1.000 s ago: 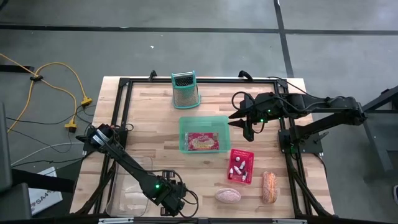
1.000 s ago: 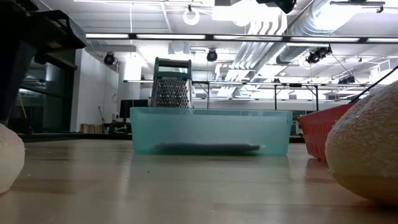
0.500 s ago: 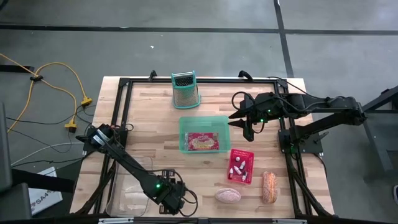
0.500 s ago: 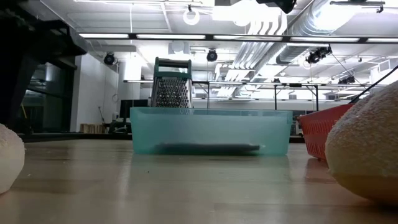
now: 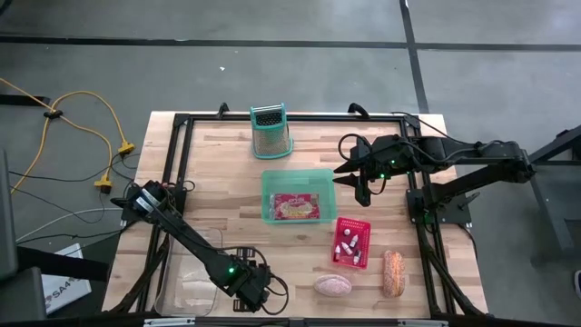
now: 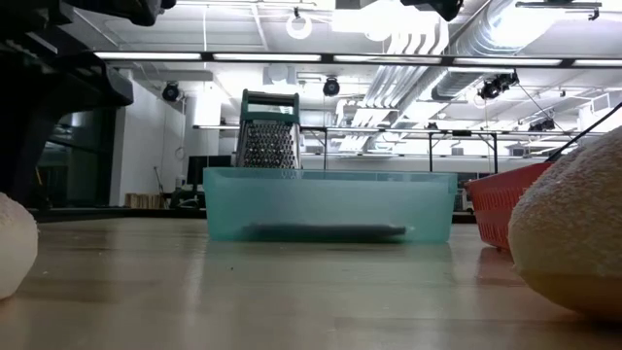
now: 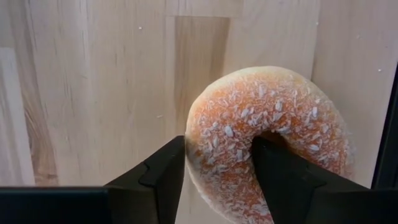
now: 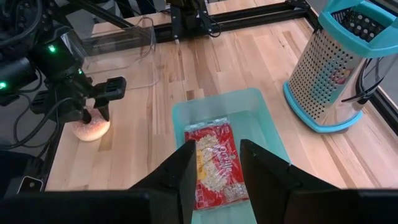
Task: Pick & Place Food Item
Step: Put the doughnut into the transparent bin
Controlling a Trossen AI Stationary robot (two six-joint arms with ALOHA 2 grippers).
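The left claw [image 7: 214, 171] was partly open and pinched one side of the donut's [image 7: 267, 140] ring, one finger [image 7: 155, 177] on the outside and one in the hole. The one donut was round and orange-brown, with white flakes on it, and it lay on the wood table [image 7: 93, 93] right under the claw. Farther off were one green bin [image 5: 299, 195] with one red packet [image 5: 296, 207] inside, one red basket [image 5: 351, 242], and one metal grater [image 5: 270, 131]. The right claw [image 5: 352, 170] hung beside the green bin, holding nothing, its fingers a little apart.
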